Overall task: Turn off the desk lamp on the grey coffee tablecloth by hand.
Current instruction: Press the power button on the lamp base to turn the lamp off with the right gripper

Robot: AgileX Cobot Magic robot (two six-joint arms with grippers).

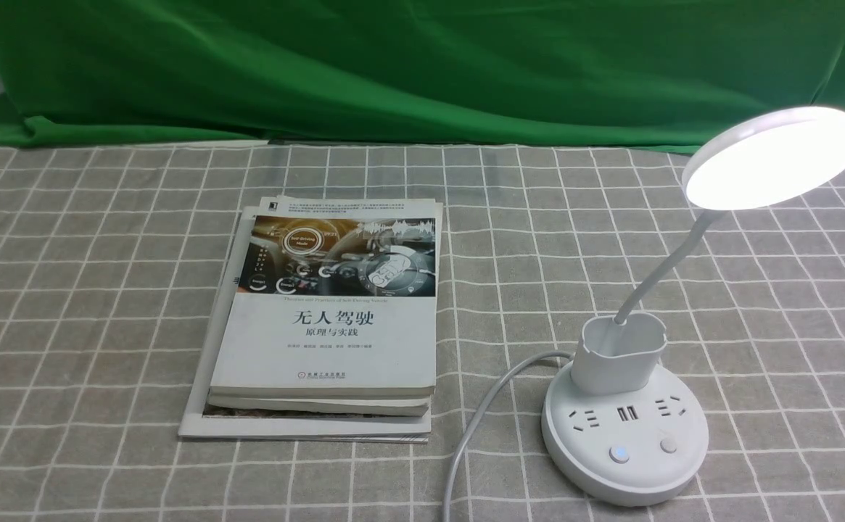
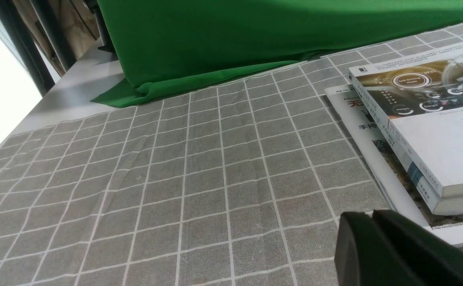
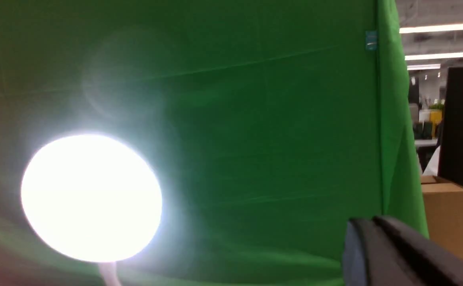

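Observation:
The white desk lamp [image 1: 621,428] stands at the front right of the grey coffee tablecloth [image 1: 67,290]. Its disc head [image 1: 770,156] is lit and glows bright in the right wrist view [image 3: 91,197]. The round base carries two buttons [image 1: 619,454], sockets and a small cup holder [image 1: 619,351]. My left gripper [image 2: 372,216] is shut and empty, held well above the table. My right gripper [image 3: 370,222] is shut and empty, raised and facing the lamp head. Neither gripper shows in the front view, apart from a dark sliver at the lower left edge.
A stack of books [image 1: 328,319] lies in the middle of the cloth, also in the left wrist view [image 2: 426,131]. The lamp's white cable [image 1: 480,413] runs from the base to the front edge. A plain green cloth [image 1: 422,65] hangs behind. A cardboard box [image 3: 446,214] stands off the table.

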